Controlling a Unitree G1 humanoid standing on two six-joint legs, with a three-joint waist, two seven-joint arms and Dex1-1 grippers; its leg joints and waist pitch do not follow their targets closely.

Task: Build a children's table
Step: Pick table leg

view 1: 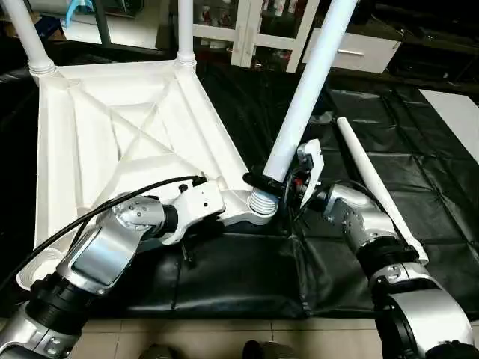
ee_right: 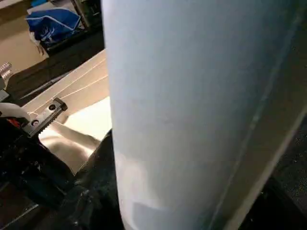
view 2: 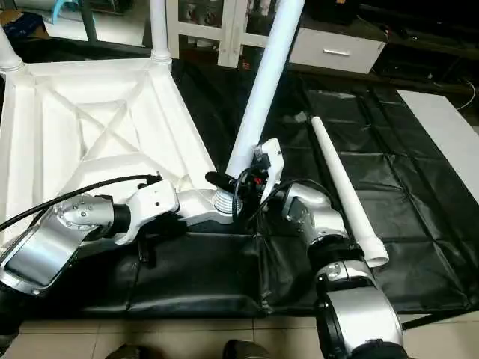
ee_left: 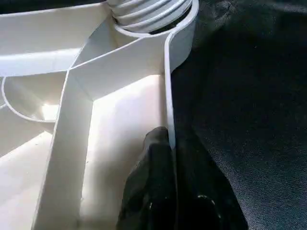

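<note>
- My left gripper (ee_left: 168, 158) is clenched on the tabletop (view 1: 112, 127) rim.
- My right gripper (view 1: 271, 182) grasps the leg (view 1: 303, 105), just above its socket.

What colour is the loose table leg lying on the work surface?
White; the loose leg shows best in the right eye view, against the black cover.

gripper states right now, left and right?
Left end effector: closed on the tabletop side wall, next to the corner socket.
Right end effector: closed around the leg standing in that socket, just above its ribbed base.
</note>
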